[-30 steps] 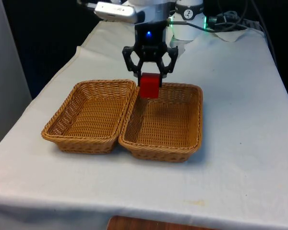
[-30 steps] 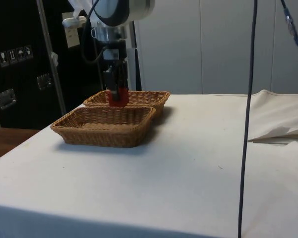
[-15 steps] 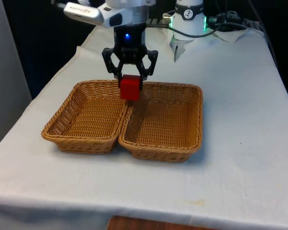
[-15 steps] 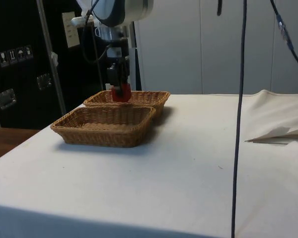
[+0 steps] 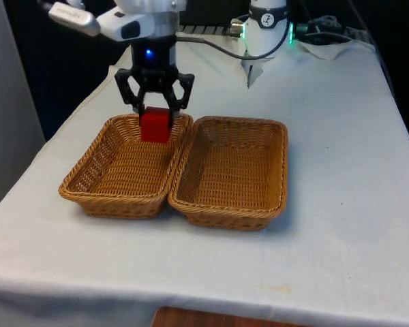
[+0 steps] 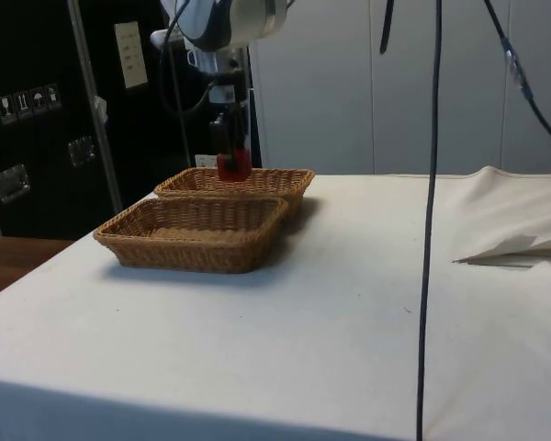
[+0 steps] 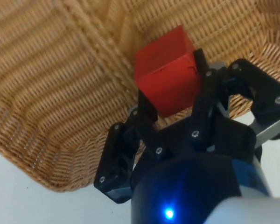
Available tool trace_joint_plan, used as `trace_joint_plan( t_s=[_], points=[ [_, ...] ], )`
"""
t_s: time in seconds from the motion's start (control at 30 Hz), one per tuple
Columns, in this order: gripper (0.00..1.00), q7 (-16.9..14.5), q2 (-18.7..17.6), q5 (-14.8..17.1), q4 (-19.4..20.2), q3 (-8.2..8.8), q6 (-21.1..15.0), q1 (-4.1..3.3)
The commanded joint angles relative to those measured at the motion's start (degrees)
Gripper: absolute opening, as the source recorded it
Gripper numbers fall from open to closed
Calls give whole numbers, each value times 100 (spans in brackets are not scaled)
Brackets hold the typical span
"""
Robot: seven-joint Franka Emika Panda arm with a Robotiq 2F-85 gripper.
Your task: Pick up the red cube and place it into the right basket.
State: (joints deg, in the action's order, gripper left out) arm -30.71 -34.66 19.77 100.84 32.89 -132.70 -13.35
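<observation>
My black gripper (image 5: 155, 117) is shut on the red cube (image 5: 155, 125) and holds it in the air above the far end of the wicker basket on the front view's left (image 5: 99, 185). The second wicker basket (image 5: 273, 177) lies beside it on the front view's right, with nothing inside. In the side view the red cube (image 6: 233, 165) hangs over the farther basket (image 6: 285, 179), just above its rim. The wrist view has the red cube (image 7: 167, 78) clamped between the two fingers, with the woven inner wall of the basket (image 7: 51, 93) below.
The two baskets touch along their long sides near the middle of the white-clothed table (image 5: 341, 225). A black cable (image 6: 429, 220) hangs down in the side view, and folded white cloth (image 6: 523, 230) lies at that view's right.
The gripper has carried the red cube towards the front view's left, from over the far rim of the right basket, across the shared rim, to above the left basket.
</observation>
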Motion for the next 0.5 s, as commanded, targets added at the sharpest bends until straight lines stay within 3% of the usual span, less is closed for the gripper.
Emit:
trace_joint_plan(
  t_s=[0.0, 0.23, 0.27, 0.3, 0.47],
  points=[
    [2, -97, -80, 86, -86, -40, 52, 97],
    [2, -453, -430, 487, -304, 120, 46, 132],
    [2, -476, -470, 533, -292, 195, 0, 74],
    [2, -527, -527, 579, -361, 155, 40, 138],
    [2, -670, -693, 756, -498, 235, 63, 155]
  ],
)
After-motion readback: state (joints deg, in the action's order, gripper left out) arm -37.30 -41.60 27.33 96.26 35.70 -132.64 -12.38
